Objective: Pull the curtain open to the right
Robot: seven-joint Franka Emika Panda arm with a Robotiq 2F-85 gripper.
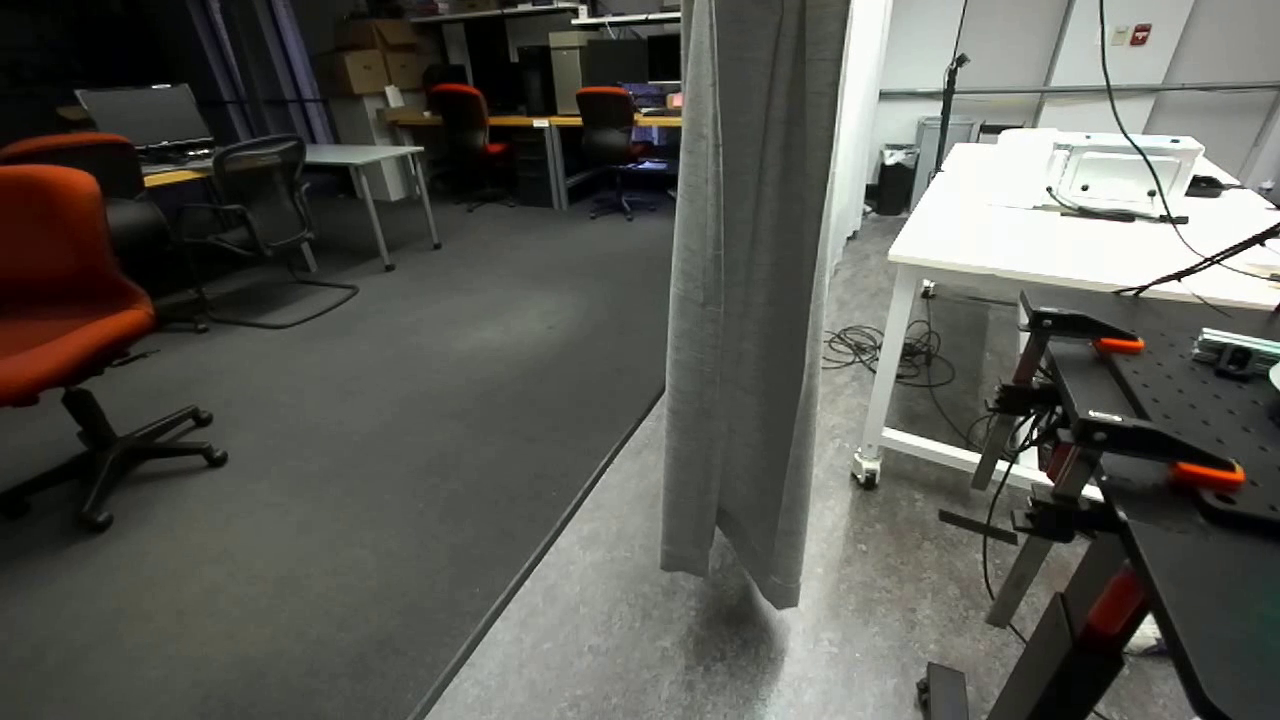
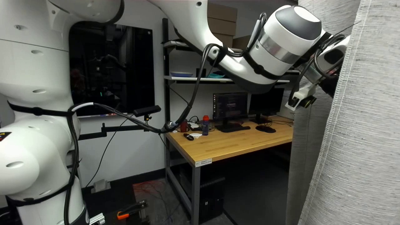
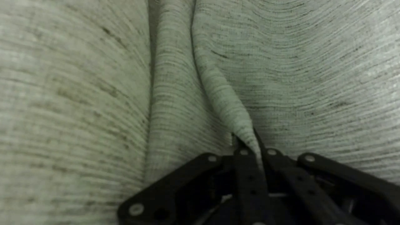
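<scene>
Gripper point(image 3: 252, 141) in wrist view: almost closed, only a sliver of gap, filled by cloth; narrow fold of curtain point(image 3: 318, 78) pinched between the tips.
Fingers point(image 3: 250, 175): black, side by side, one each side of the fold; far ends partly lost in dark and fabric, exact contact hard to see.
Curtain, wrist view: light grey, fine ribs, filled the background; pinched ridge ran from top of frame down to the grip, more pleats just left of it.
Arm point(image 2: 190, 22) in an exterior view: white, cabled, stretched across the top from the left, wrist end at the curtain.
Gripper, same view: tips hidden behind the curtain's near edge; spread could not be told from there.
Curtain, same view: right side, full frame height, stitched edge toward the desk.
Desk point(image 2: 243, 145): wooden top, left of curtain; two monitors point(image 2: 230, 107) and red-capped bottle point(image 2: 205, 126) on it.
Curtain point(image 1: 755, 300) in an exterior view: hung just right of centre, vertical pleats, hem near the grey floor point(image 1: 560, 650), shadow under it.
Carpet point(image 1: 400, 430): dark, left of curtain; orange chair point(image 1: 50, 230) at far left.
White table point(image 1: 960, 225): right of curtain, apart from it.
Clamps point(image 1: 1160, 445): two, orange handles, on black table point(image 1: 1200, 600), right edge.
</scene>
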